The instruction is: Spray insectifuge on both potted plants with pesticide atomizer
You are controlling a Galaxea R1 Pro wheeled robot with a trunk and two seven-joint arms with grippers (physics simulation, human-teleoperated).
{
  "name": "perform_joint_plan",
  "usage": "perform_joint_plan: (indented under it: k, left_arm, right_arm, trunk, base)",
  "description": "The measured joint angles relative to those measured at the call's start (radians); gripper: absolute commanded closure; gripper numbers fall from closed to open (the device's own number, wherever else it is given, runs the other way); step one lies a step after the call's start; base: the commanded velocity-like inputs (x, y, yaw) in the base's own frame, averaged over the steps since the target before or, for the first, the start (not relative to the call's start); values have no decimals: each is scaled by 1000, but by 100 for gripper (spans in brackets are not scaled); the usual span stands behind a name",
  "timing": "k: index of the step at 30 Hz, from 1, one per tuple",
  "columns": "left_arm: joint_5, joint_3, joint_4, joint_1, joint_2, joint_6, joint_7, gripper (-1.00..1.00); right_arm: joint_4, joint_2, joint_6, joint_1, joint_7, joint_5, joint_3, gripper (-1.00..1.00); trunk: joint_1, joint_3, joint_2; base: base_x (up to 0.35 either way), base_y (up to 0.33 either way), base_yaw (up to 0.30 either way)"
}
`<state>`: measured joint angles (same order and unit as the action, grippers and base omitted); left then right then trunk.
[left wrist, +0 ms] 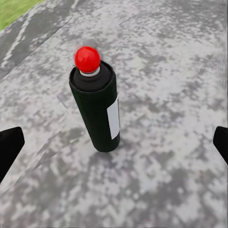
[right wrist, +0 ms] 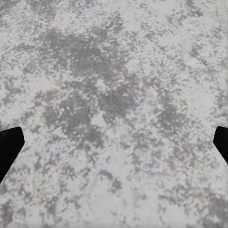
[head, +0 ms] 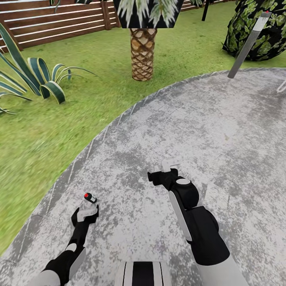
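Left gripper: in the head view it hangs low over the grey gravel patio, near the patio's left edge. Its fingers are spread wide, with nothing between them.
Pesticide atomizer: in the head view it is tiny, just past the left gripper's tips. Only a dark body, a red tip and a bit of white label show.
Right gripper: in the head view it is held out over the middle of the patio, well apart from the bottle. From here it is hard to tell if it is spread or closed.
Around the patio: green lawn, a palm trunk, a striped agave, a brown fence, a dark round bush and a grey lamp post that looks tilted.
Left wrist view: the pesticide atomizer is big and clear here. It stands up on the patio, with its long side going up and down, leaning just a bit. The red tip is on top. A white label shows on one side. It stands between the two black finger tips, but far from both, touching neither.
Right wrist view: the right gripper's black finger tips sit at the two edges, spread wide, holding nothing. Between them is bare speckled patio.
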<state>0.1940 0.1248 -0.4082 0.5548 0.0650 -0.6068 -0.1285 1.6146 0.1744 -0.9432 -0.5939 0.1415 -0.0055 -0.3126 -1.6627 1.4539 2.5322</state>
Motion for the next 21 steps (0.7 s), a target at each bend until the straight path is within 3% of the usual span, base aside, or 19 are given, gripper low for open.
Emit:
perform_joint_plan:
  k: [6,21]
  left_arm:
    - [-1,1,-46,0,-2,-7,-11,-100]
    - [-2,4,-55,0,-1,-8,-49,-100]
  right_arm:
    - [0,0,0,1,10,3,1,-100]
    - [0,0,0,1,40,3,-1,-100]
  trunk:
    - [-3,23,1]
    - [-10,81,5]
  base:
    - [0,0,0]
    - [0,0,0]
